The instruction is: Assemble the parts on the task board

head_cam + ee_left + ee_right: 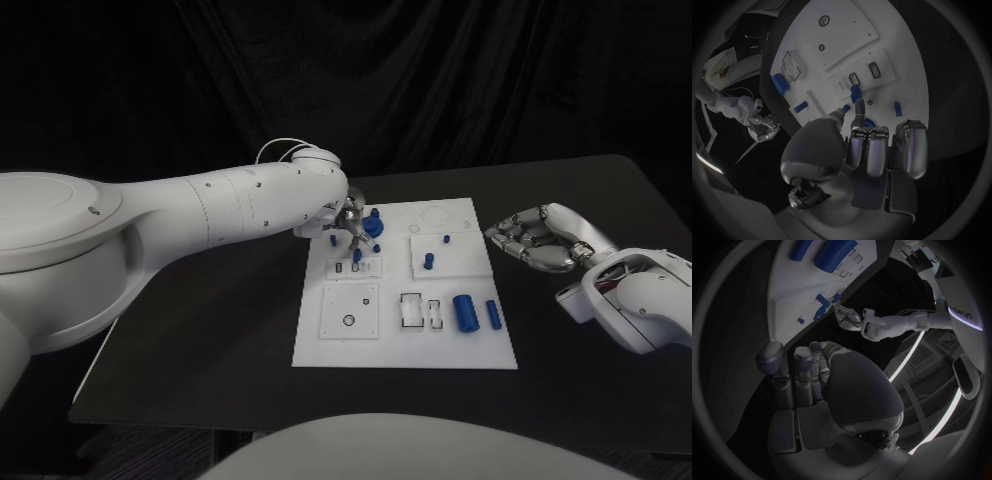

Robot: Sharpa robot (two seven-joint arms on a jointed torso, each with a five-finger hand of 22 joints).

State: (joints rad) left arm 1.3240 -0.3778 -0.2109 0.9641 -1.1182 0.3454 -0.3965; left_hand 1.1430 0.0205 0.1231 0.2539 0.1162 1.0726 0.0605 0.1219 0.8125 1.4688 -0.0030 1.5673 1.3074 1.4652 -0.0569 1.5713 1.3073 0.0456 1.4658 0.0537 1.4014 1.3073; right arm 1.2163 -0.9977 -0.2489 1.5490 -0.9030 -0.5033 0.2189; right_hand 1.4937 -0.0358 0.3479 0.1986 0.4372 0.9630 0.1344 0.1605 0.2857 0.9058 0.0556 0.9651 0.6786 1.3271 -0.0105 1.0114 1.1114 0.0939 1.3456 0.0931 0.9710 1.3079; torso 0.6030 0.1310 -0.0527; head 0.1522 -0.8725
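Observation:
The white task board (476, 350) lies mid-table with blue parts on it. My left hand (346, 225) hovers over its far left corner. Thumb and forefinger hang above a small blue peg (356, 256) (854, 92) that stands upright at a slotted block, and the other fingers (879, 150) are curled in. A round blue part (372, 222) (866, 123) sits right under that hand. Two more small pegs (333, 240) (378, 247) stand on either side. My right hand (537, 240) (811, 390) hangs off the board's right edge, fingers loosely bent and apart, with nothing in it.
A thick blue cylinder (464, 312) and a thinner blue rod (493, 316) lie near the board's front right, beside rectangular slots (411, 308). A short blue peg (428, 262) and a tiny one (446, 239) sit on a square plate. Bare black table (188, 340) surrounds the board.

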